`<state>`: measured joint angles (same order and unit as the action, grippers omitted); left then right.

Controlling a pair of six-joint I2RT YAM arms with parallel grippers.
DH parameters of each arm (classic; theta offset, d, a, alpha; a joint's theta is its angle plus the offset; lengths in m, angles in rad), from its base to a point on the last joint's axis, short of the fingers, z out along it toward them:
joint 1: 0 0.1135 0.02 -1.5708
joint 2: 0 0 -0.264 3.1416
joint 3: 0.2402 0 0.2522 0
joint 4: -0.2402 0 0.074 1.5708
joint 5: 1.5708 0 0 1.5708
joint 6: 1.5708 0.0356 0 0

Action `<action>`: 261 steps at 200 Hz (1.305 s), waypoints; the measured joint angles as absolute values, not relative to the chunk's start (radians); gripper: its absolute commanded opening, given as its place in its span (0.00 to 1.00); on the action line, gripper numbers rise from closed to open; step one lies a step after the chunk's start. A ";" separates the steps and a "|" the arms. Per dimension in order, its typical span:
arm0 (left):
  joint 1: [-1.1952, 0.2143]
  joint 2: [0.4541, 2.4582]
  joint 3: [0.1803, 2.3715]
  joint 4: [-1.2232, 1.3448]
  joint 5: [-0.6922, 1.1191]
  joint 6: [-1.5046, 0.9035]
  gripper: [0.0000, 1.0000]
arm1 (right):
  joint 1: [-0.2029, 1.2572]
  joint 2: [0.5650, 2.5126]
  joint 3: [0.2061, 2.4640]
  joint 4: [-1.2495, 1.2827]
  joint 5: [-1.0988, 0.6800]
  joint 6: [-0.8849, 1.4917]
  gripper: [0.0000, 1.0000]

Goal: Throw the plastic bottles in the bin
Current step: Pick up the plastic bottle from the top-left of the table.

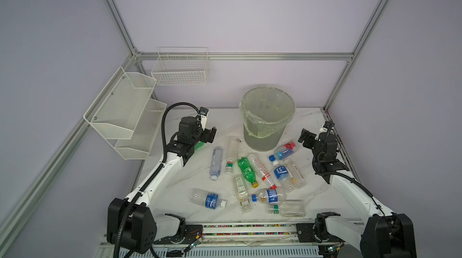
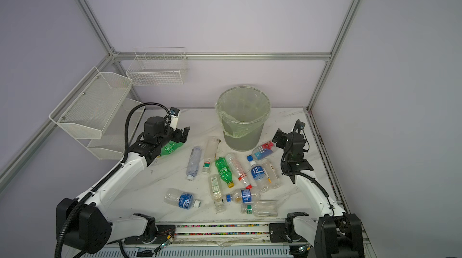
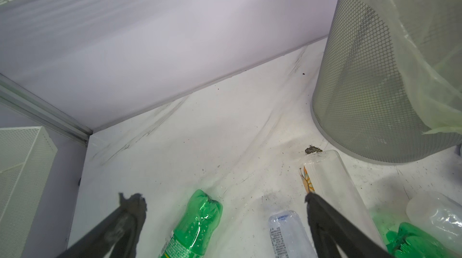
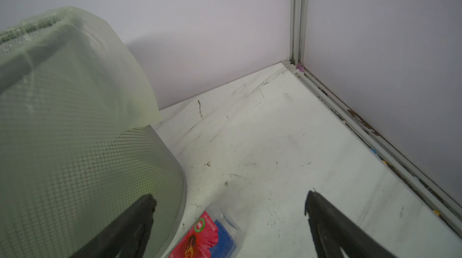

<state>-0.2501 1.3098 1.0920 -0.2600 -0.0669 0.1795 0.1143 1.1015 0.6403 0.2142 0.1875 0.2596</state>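
Round grey mesh bin (image 1: 262, 139), pale green liner, is set at the back. Left gripper (image 1: 210, 134) and right gripper (image 1: 306, 138) are held wide open, empty. About 12 small plastic bottles (image 1: 246, 169) are scattered in front; 1 could be rolled away if pinched off-centre.

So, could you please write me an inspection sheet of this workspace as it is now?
Surface: white marble-look tabletop, scuffed, with dark specks.
Job's things: about a dozen small plastic bottles scattered on the tabletop in front of the round grey mesh bin, which is lined with a pale green bag; one green bottle lies partly under the left arm; no bottle seen inside the bin.
Clutter: small dark scrap near the bin's foot.
Grippers: left gripper open, empty, by the green bottle; right gripper open, empty, beside the bin.
Cables: black corrugated hoses along both arms, no snag seen; thin coloured wires at the front rail.
Surroundings: white wire basket, white mesh shelf, aluminium frame, pale walls.
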 measured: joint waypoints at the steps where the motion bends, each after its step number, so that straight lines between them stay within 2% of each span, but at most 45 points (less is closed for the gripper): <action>1: -0.250 1.313 1.098 -0.267 -0.068 0.183 1.00 | 0.114 1.100 0.638 0.213 0.185 0.260 0.97; 48: -0.246 1.413 1.143 -0.476 -0.084 0.334 1.00 | 0.114 1.054 0.586 0.171 0.144 0.278 0.97; 109: -0.227 1.671 1.218 -0.638 -0.091 0.425 1.00 | 0.114 1.042 0.585 0.152 0.133 0.282 0.97; 191: -0.182 1.687 1.325 -0.687 -0.130 0.464 1.00 | 0.114 1.062 0.585 0.142 0.089 0.281 0.97; 261: -0.065 1.792 1.348 -0.718 -0.120 0.458 1.00 | 0.117 1.100 0.584 0.147 0.089 0.311 0.97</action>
